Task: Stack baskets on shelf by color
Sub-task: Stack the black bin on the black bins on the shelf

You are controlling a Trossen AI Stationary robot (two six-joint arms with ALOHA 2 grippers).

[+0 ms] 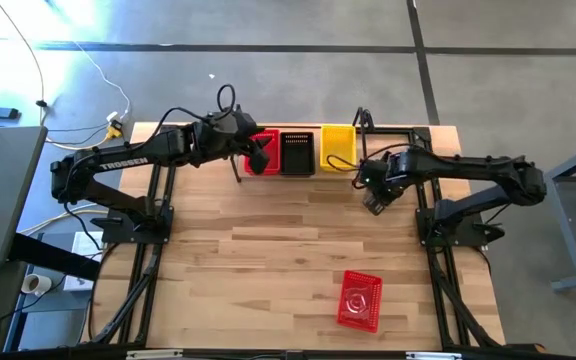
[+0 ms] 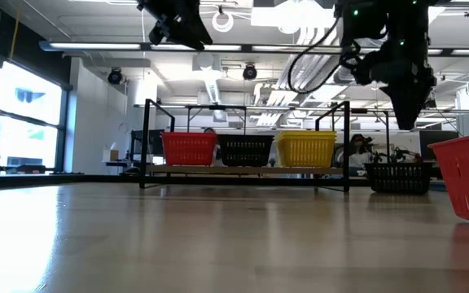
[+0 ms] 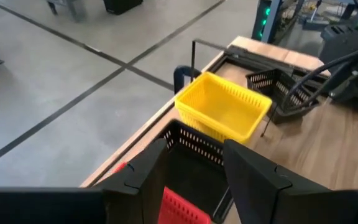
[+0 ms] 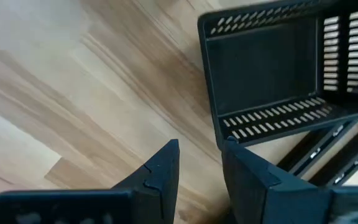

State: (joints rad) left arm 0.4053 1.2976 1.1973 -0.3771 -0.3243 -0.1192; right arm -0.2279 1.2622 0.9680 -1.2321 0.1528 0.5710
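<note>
Three baskets sit in a row on the shelf at the far edge of the wooden surface — red basket, black basket and yellow basket, touching or nearly so. A second red basket lies alone near the front of the surface, well apart from the shelf. Another black basket stands off the shelf's yellow end, just beside the right end effector.

The left end effector hangs above the shelf's red-and-black end, fingers apart and nothing between them. The right end effector hovers in front of the shelf's yellow end, its fingers also parted and empty.

These mesh baskets look light and fairly stiff, though thin plastic walls would likely flex under a hard squeeze. The rim of one wall seems the natural hold — one finger inside, one outside — since the tapered sides would probably slip from a grip across the whole body. The taper should let like colours nest easily, but a tilted basket could catch on the rim below or nudge its neighbours along the shelf.
</note>
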